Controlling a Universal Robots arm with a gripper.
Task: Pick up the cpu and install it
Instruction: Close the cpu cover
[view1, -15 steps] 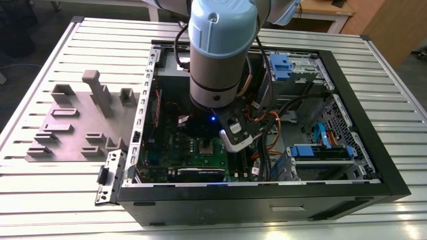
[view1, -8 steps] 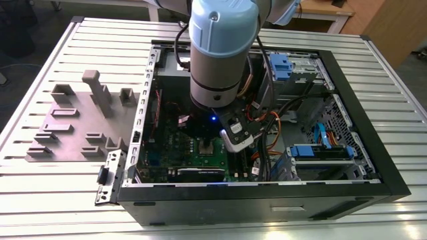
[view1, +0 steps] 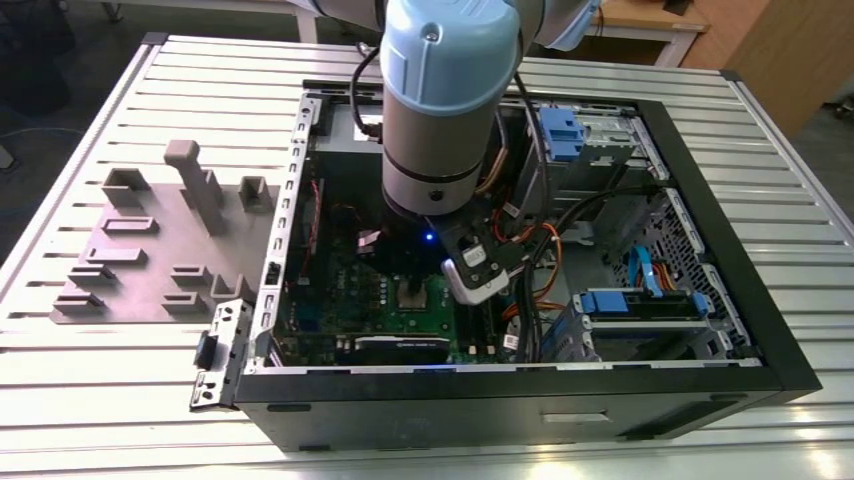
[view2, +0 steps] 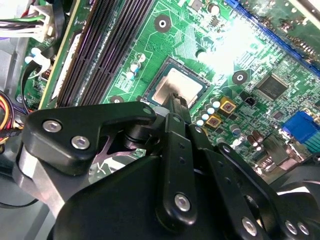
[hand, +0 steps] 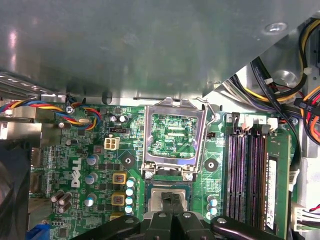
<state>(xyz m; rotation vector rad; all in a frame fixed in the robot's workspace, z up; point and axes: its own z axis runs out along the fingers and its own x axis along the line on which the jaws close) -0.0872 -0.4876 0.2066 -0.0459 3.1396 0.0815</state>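
Observation:
The cpu (view2: 172, 84) is a small silvery square with a pale rim. It lies flat in the socket on the green motherboard (view2: 250, 55) and shows partly in the first wrist view as the cpu (hand: 156, 196). My gripper (view2: 179, 101) hangs directly over it, its two black fingers drawn together with nothing between them and their tips at the chip's top face. In the first wrist view my gripper (hand: 170, 198) covers the chip's middle. The silver socket frame (hand: 148, 140) stands swung open beside the socket. In the exterior view the cpu (view1: 414, 294) appears under the arm's wrist.
The open black computer case (view1: 534, 400) lies on a slatted metal table. A grey plate of holder blocks (view1: 147, 250) sits at the exterior view's left. Memory slots (hand: 247, 170), coloured cables (hand: 80, 112) and blue-tabbed drive bays (view1: 641, 300) crowd around the socket.

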